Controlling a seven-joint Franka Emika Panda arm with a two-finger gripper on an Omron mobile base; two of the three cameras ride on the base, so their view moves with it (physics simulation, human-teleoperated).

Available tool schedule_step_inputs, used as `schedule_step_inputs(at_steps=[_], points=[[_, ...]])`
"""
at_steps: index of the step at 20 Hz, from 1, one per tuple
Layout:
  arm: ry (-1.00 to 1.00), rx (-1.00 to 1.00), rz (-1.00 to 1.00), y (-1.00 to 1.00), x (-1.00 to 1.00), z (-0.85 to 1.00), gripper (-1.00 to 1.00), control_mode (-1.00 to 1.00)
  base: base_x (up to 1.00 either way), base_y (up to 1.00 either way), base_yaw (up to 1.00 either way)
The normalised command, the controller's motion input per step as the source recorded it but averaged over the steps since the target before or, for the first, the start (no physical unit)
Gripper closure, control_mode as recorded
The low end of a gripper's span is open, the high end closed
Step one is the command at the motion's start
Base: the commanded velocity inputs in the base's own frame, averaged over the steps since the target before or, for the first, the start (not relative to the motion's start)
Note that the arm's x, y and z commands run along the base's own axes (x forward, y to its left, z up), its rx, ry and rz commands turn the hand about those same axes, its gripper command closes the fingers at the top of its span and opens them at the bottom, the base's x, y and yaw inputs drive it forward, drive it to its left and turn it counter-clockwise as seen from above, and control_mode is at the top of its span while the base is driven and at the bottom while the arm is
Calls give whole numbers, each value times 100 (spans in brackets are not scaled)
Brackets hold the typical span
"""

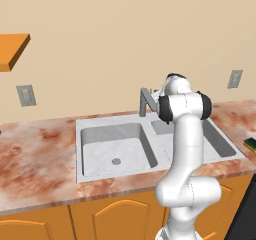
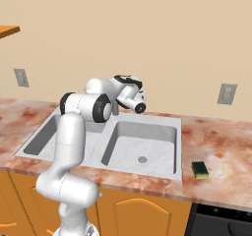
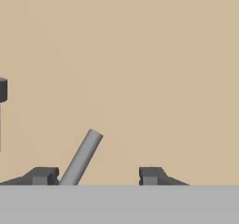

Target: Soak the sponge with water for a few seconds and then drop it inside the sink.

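The task has barely begun: the sponge [image 2: 200, 169] lies dry on the bench [image 2: 221, 146] right of the sink [image 2: 178, 146]. No water runs. The pincer [image 3: 98, 175] is open around the faucet lever [image 3: 83, 157].

my own arm hides most of the right basin of the sink [image 1: 100, 129] in the left base view, and much of the faucet [image 1: 145, 101]. the sponge [image 1: 251, 144] is cut off by that picture's right edge.
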Motion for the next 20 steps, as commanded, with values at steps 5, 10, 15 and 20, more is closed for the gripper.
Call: schedule_step_inputs(at_steps=[5, 10, 15, 20], points=[[0, 0, -4, -34, 21, -23, -100, -100, 0, 0, 0], [0, 0, -4, -40, 18, -24, -100, -100, 0, 0, 0], [0, 0, -4, -42, 17, -27, -100, -100, 0, 0, 0], [0, 0, -3, -43, 17, -30, -100, -100, 0, 0, 0]])
